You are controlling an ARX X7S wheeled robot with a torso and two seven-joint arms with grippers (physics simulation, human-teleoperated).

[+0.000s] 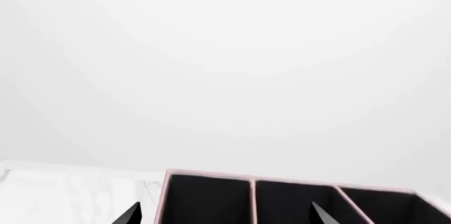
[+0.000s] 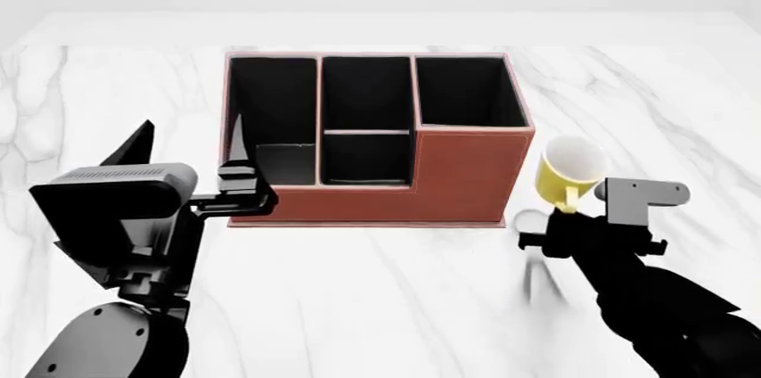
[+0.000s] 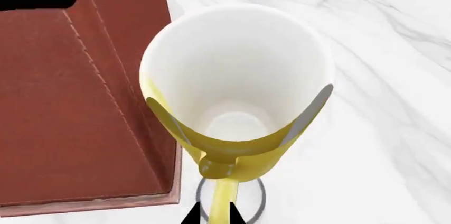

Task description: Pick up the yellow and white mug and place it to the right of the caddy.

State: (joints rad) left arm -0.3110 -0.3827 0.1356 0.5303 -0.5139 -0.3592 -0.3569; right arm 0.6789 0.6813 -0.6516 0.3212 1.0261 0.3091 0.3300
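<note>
Resting surface: white marble table [image 2: 393, 307].
Caddy [image 2: 393, 184]: reddish-brown, on the table at centre.
Left gripper [image 2: 191, 160]: fingers spread apart, holding nothing, at the caddy's left front corner.
Right gripper [image 2: 557, 225]: clamped on the handle of the yellow and white mug [image 2: 568, 173].
Mug: tilted, raised off the table, just right of the caddy, white mouth showing.
</note>
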